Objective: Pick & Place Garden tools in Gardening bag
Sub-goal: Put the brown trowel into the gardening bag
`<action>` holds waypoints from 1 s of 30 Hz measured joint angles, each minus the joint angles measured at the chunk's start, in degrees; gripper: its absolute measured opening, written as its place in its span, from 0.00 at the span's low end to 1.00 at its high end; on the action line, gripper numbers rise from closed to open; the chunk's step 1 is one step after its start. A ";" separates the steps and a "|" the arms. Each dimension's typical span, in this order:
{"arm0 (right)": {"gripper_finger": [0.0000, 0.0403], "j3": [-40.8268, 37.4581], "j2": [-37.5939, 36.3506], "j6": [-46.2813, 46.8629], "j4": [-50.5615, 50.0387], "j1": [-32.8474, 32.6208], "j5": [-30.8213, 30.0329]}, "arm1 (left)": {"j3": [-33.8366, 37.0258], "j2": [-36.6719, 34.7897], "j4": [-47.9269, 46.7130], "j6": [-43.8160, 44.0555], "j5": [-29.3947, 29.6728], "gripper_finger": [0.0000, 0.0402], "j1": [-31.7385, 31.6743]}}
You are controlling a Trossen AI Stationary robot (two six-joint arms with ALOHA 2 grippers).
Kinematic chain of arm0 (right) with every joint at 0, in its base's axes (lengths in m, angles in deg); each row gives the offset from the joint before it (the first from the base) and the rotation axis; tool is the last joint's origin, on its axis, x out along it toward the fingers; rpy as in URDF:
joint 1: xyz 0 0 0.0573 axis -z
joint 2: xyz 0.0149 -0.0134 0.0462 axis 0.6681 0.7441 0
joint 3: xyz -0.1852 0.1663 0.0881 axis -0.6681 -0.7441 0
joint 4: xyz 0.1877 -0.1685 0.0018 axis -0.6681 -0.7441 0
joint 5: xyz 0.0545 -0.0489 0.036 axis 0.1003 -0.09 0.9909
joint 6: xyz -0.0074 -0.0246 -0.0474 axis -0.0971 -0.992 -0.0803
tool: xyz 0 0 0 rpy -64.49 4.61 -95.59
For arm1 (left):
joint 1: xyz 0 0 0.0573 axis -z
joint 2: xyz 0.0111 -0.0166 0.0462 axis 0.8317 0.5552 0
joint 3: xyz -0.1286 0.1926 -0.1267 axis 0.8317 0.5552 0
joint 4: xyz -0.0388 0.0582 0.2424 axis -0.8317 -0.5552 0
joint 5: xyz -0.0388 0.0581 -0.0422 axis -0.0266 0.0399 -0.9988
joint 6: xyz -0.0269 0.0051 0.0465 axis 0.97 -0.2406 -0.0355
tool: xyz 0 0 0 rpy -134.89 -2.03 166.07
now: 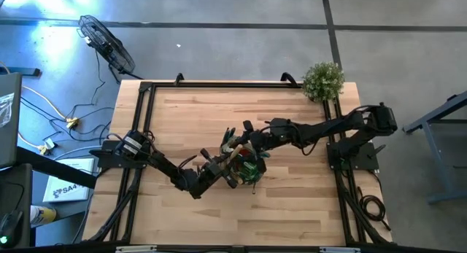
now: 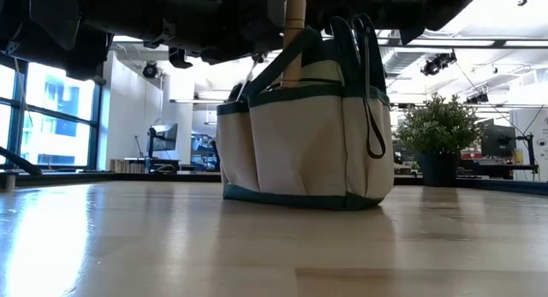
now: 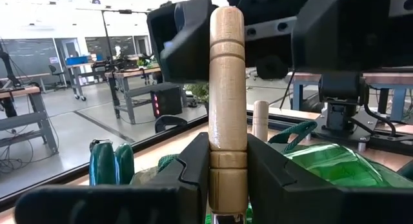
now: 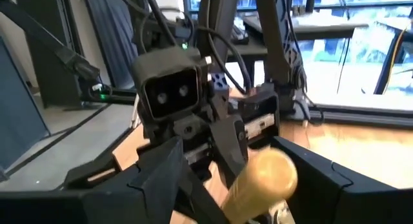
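We see the left claw (image 3: 227,185) clamped on an upright pale wooden tool handle (image 3: 227,88) above the beige green-trimmed fabric bag (image 2: 304,143), right claw (image 4: 258,185) wide around the handle's top.

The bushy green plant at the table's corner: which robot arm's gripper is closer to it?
Right. The right gripper is over the gardening bag at mid-table, on the plant's side; the left gripper, clamped on a wooden handle, sits farther away.
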 joint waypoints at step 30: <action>0.13 -0.02 -0.07 -3.56 -1.88 0.09 -0.46 | 0.00 0.02 -1.29 0.42 3.35 0.42 0.02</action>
